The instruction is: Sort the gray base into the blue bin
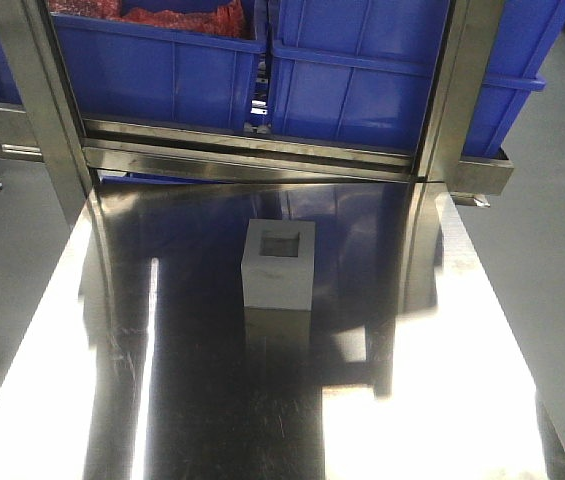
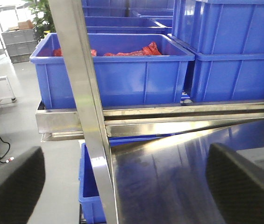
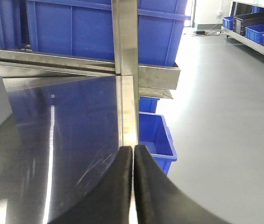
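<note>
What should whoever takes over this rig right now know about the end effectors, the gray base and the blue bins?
The left end effector is open and empty.
The right end effector is shut and empty.
The gray base sits on the steel table, recess up, not gripped.
On the rack behind the table, the left blue bin holds red material. The contents of the right blue bin are hidden.
Done: nothing yet.
Left: grasp the base, carry it to a blue bin and release it.
</note>
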### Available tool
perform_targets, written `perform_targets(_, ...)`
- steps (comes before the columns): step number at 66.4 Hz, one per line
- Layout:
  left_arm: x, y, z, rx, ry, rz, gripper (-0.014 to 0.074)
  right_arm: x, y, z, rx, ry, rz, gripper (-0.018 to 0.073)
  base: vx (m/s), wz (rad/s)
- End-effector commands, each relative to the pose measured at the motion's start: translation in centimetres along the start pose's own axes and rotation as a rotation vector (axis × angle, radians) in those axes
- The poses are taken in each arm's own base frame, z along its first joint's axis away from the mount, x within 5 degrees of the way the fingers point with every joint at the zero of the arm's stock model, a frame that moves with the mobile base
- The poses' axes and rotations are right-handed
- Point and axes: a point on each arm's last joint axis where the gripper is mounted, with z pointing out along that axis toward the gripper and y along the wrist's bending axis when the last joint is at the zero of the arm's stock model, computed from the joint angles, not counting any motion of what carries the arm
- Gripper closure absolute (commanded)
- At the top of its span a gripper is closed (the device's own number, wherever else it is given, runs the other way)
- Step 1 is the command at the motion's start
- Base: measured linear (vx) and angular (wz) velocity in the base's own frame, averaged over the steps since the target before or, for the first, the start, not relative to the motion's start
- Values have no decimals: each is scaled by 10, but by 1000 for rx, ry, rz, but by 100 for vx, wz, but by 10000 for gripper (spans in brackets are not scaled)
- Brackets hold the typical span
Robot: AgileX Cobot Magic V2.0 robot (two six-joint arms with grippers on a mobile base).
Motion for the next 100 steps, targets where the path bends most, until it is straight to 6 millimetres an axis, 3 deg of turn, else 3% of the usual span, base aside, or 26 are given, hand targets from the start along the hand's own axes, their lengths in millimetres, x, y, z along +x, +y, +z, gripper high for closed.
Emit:
perform_targets(1, -27, -2, 12, 28, -77, 28, -31, -5, 0, 1, 4, -52, -18, 564, 0, 0)
perform_targets(6, -44, -5, 23, 75, -60, 48, -20, -5, 0, 1, 4, -52, -18, 564, 0, 0)
perform_targets(14, -66, -12, 59, 171, -15, 86, 1, -5, 0, 1, 4, -52, -18, 564, 0, 0)
perform_targets(28, -74, -34, 132, 293, 65, 78, 22, -5, 0, 1, 4, -52, -18, 564, 0, 0)
perform_targets(44, -50, -108, 206, 407, 195, 175, 22, -5, 0, 1, 4, -52, -18, 564, 0, 0)
perform_targets(63, -13, -162, 272, 386, 480, 67, 22, -5, 0, 1, 4, -52, -18, 564, 0, 0)
perform_targets(84, 27, -191, 323, 432, 607, -42, 22, -5, 0, 1, 4, -52, -18, 564, 0, 0)
perform_targets(100, 55, -197, 339, 416, 678, -46, 22, -5, 0, 1, 4, -52, -18, 564, 0, 0)
